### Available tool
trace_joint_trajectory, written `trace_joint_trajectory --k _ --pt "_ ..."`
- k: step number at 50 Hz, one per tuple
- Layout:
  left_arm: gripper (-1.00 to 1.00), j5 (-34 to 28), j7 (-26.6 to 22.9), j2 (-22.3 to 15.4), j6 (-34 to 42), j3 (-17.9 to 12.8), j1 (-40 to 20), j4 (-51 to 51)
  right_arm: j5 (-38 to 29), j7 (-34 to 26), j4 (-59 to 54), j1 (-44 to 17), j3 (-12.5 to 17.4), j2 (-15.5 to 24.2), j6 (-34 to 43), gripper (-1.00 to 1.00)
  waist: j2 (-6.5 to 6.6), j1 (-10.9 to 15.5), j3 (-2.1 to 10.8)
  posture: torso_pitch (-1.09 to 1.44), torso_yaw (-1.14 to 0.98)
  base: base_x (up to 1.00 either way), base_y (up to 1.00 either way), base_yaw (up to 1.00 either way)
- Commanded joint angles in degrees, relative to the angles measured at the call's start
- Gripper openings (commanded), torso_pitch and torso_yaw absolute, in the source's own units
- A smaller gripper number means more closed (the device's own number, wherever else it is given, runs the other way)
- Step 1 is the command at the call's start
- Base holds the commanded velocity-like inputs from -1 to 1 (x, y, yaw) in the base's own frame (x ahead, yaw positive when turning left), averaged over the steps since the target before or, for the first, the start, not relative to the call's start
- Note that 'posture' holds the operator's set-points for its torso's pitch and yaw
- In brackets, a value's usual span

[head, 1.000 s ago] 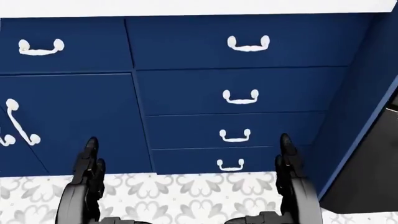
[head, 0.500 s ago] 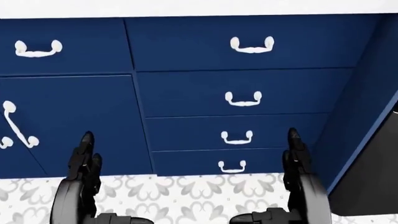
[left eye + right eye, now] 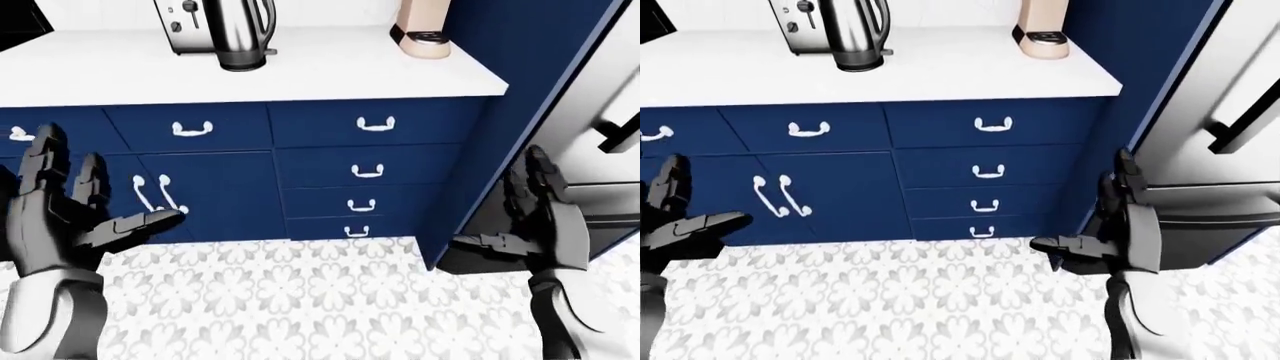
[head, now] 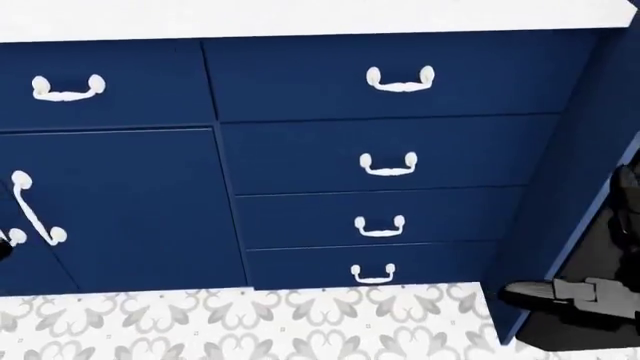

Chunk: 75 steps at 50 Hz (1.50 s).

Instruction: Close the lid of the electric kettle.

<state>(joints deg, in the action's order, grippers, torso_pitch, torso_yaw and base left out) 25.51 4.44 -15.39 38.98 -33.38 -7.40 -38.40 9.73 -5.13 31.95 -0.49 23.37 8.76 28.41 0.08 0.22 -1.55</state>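
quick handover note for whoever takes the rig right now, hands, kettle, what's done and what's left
Left hand: open, fingers spread, empty, low beside the navy cabinet doors.
Right hand: open, empty, low by the stainless fridge.
Shiny steel electric kettle: on the white countertop, at the top of the left-eye view, next to a silver toaster. Its top is cut off, so the lid state cannot be told.
Done: nothing on the kettle; no hand touches it.
Left: raise a hand to the kettle and close the lid.

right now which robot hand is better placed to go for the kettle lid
Left, tentatively: the kettle sits left of centre on the counter, above the left robot hand; the right robot hand hangs by the fridge.
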Motion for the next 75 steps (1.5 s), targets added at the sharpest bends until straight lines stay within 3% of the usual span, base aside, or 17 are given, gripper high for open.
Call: trace_joint_trajectory --k 1,3,7,9,10,18,22,27,38,59,60,64,66,69,70,72,75 --pt "1.0 6.99 3.17 -3.07 4.42 -2.89 -2.52 -5.14 1.9 -0.66 5.0 -1.47 2.37 1.45 3.05 1.0 0.14 -0.09 0.81 0.0 0.0 0.0 0.0 0.0" --pt "1.0 12.08 6.22 -6.85 8.48 -6.4 -4.07 -8.09 4.23 -1.01 8.54 -2.35 6.08 3.07 7.11 1.0 0.23 -0.11 0.65 0.0 0.0 0.0 0.0 0.0" --pt "1.0 16.86 9.63 -12.51 10.61 -9.92 -5.26 -9.72 8.07 -0.64 14.26 -4.66 12.12 6.48 14.55 1.0 0.25 -0.04 0.08 0.0 0.0 0.0 0.0 0.0" --pt "1.0 15.13 9.7 -15.85 10.57 -10.55 -4.72 -10.94 9.56 -0.43 16.06 -5.43 14.01 7.82 17.24 1.0 0.36 -0.01 -0.22 0.0 0.0 0.0 0.0 0.0" --pt "1.0 18.93 11.42 -17.0 13.42 -13.09 -6.46 -11.67 10.45 -0.27 16.8 -5.99 15.31 8.71 18.65 1.0 0.42 -0.04 -0.33 0.0 0.0 0.0 0.0 0.0" --pt "1.0 30.25 17.58 -26.38 13.36 -21.3 -5.97 -9.71 17.03 0.95 20.48 -7.74 23.62 14.05 25.29 1.0 0.51 -0.12 -1.16 0.0 0.0 0.0 0.0 0.0" --pt "1.0 32.22 17.85 -29.36 11.81 -25.01 -3.81 -7.75 20.66 2.02 22.15 -8.96 27.32 17.65 28.92 1.0 0.6 -0.14 -1.44 0.0 0.0 0.0 0.0 0.0" --pt "1.0 33.26 17.16 -30.43 10.37 -28.47 -1.74 -5.71 23.14 2.29 22.3 -8.5 30.12 19.81 29.75 1.0 0.56 -0.11 -1.76 0.0 0.0 0.0 0.0 0.0" --pt "1.0 32.5 15.2 -29.97 8.74 -30.46 0.52 -3.7 26.3 3.26 22.18 -7.94 32.79 21.83 30.07 1.0 0.28 -0.11 -1.67 0.0 0.0 0.0 0.0 0.0" --pt "1.0 28.66 13.28 -27.91 8.83 -28.77 -0.12 -4.47 14.75 -2.68 22.46 -6.19 28.81 19.29 26.86 1.0 0.37 -0.41 -1.7 0.0 0.0 0.0 0.0 0.0" --pt "1.0 28.39 13.1 -27.67 8.63 -28.55 -0.03 -4.48 14.53 -3.23 22.61 -6.38 28.79 19.02 27.1 1.0 0.78 -0.36 -0.56 0.0 0.0 0.0 0.13 0.0" --pt "1.0 27.7 12.59 -27.21 8.44 -28.18 0.09 -4.53 13.06 -4.22 22.72 -6.9 28.66 18.46 27.37 1.0 0.02 -0.48 -1.04 0.0 0.0 0.0 0.18 0.0" --pt "1.0 27.86 12.54 -27.28 8.69 -28.52 0.02 -4.49 12.64 -4.61 22.64 -7.07 28.67 18.17 27.24 1.0 0.63 -0.66 -0.81 0.0 0.0 0.0 0.18 0.0" --pt "1.0 27.99 12.62 -27.36 8.97 -28.59 0.0 -4.74 12.16 -4.91 22.56 -7.18 28.59 18.05 27.21 1.0 4.44 -0.84 -0.92 0.0 0.0 0.0 0.18 0.0" --pt "1.0 27.8 12.55 -27.28 8.86 -28.47 0.01 -4.69 12.13 -5.02 22.67 -7.21 28.8 17.99 27.37 1.0 3.31 -0.53 -0.93 0.0 0.0 0.0 0.18 0.0" --pt "1.0 27.55 12.38 -27.2 8.79 -28.4 0.07 -4.66 11.99 -5.2 22.61 -7.31 28.85 18.02 27.44 1.0 3.77 -0.33 -1.4 0.0 0.0 0.0 0.19 0.0" --pt "1.0 27.42 12.26 -27.19 8.87 -28.43 0.06 -4.63 11.76 -5.33 22.74 -7.42 28.81 17.97 27.71 1.0 2.53 -0.27 -1.09 0.0 0.0 0.0 0.18 0.0"
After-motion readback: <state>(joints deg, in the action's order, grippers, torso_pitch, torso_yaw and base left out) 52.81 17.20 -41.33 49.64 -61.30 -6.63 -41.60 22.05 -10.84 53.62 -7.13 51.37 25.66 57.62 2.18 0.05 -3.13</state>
